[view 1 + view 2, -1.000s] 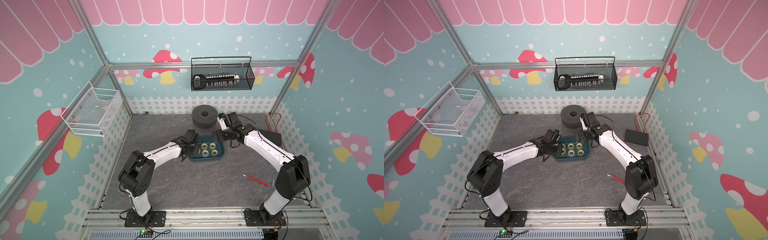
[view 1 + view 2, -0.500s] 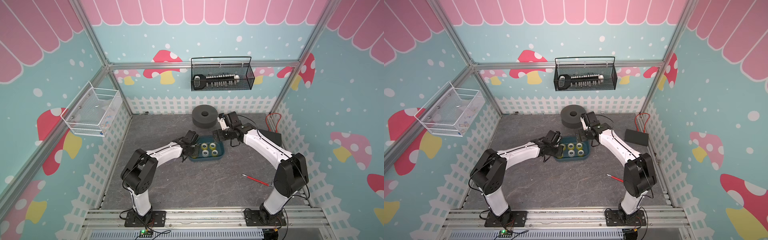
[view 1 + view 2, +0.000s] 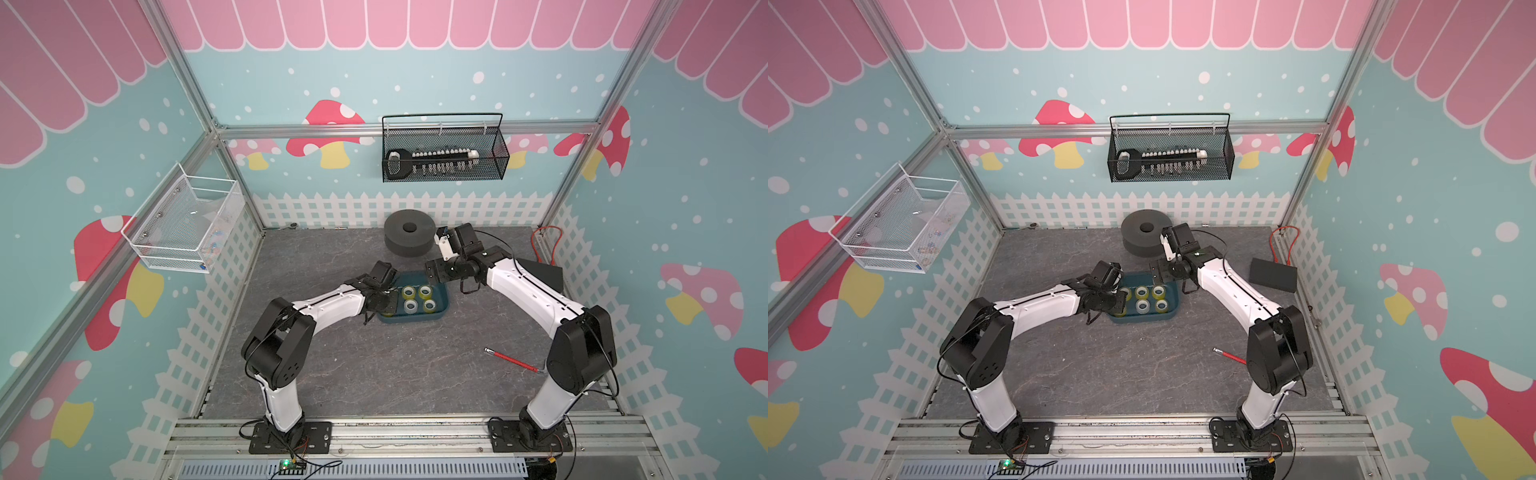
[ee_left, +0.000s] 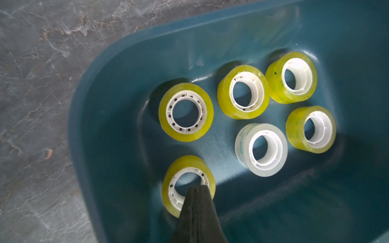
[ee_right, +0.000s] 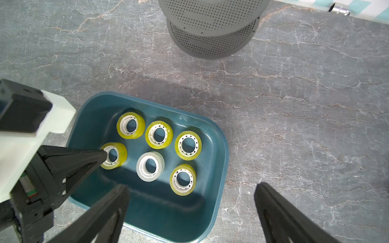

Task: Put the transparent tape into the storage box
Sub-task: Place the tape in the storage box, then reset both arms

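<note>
The storage box (image 3: 442,297) (image 3: 1173,299) is a teal tub at mid table, and several rolls of transparent tape lie flat inside it. Most are yellow-tinted; one is clear white (image 4: 261,149) (image 5: 150,166). My left gripper (image 4: 197,188) (image 5: 104,155) (image 3: 388,301) reaches in from the box's left end. Its jaws are shut together, with the tip at the white core of a yellow roll (image 4: 188,185) (image 5: 117,155) and nothing between them. My right gripper (image 5: 191,202) (image 3: 432,272) hangs open above the box's far right corner, holding nothing.
A grey perforated ring (image 3: 409,235) (image 5: 212,27) sits behind the box. A black block (image 3: 540,274) lies to the right and a red pen (image 3: 511,360) nearer the front. A black wire basket (image 3: 444,153) and a white mesh basket (image 3: 183,224) hang on the walls.
My left arm has edged slightly towards the box. The right arm has barely moved, and neither gripper has changed its opening.
</note>
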